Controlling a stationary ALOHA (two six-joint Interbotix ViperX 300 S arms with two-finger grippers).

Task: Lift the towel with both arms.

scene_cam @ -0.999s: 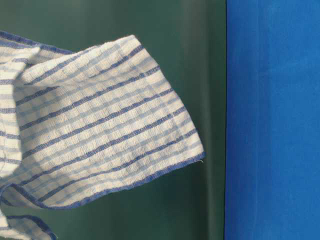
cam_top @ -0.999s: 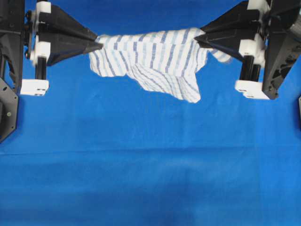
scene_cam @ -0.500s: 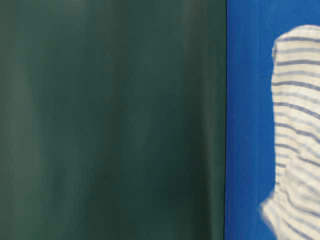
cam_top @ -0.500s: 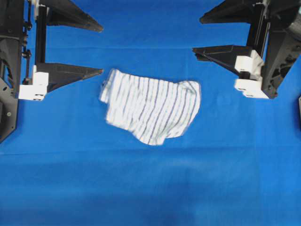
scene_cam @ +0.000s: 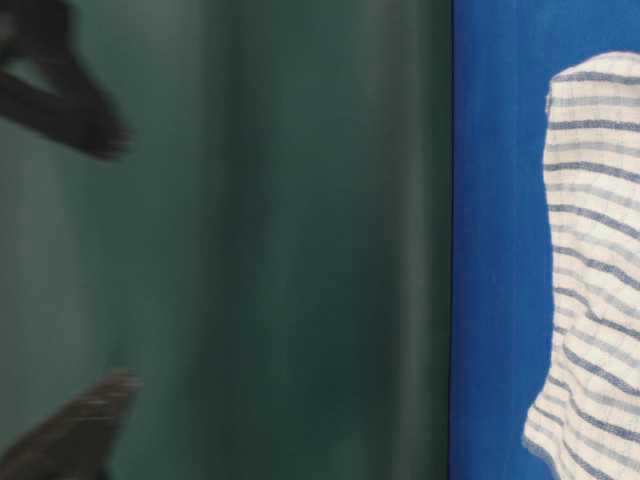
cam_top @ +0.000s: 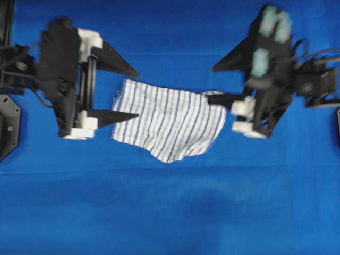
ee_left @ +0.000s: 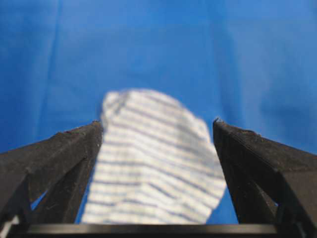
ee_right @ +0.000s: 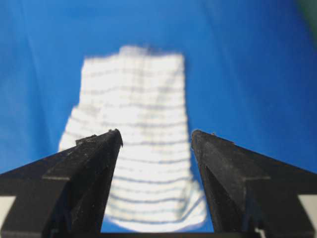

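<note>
The white, blue-striped towel [cam_top: 170, 119] lies loose and rumpled on the blue table cover [cam_top: 170, 212], held by neither arm. My left gripper [cam_top: 138, 94] is open at the towel's left edge, its near finger over the cloth's border. My right gripper [cam_top: 212, 83] is open at the towel's right corner. In the left wrist view the towel [ee_left: 153, 163] shows below and between the wide-apart fingers of the left gripper [ee_left: 157, 123]. The right wrist view has the towel [ee_right: 138, 124] beyond and between the spread fingers of the right gripper [ee_right: 156, 132]. The table-level view shows the towel [scene_cam: 595, 280] at the right edge.
A dark green wall [scene_cam: 300, 240] borders the blue cover [scene_cam: 500, 240] in the table-level view, with two blurred black fingers [scene_cam: 60, 100] in front of it. A black fixture [cam_top: 8, 127] sits at the table's left edge.
A second ago the towel hung stretched between both shut grippers. Both opened and it dropped onto the cover. Since then both arms have swung in toward its ends, blurred with motion.
</note>
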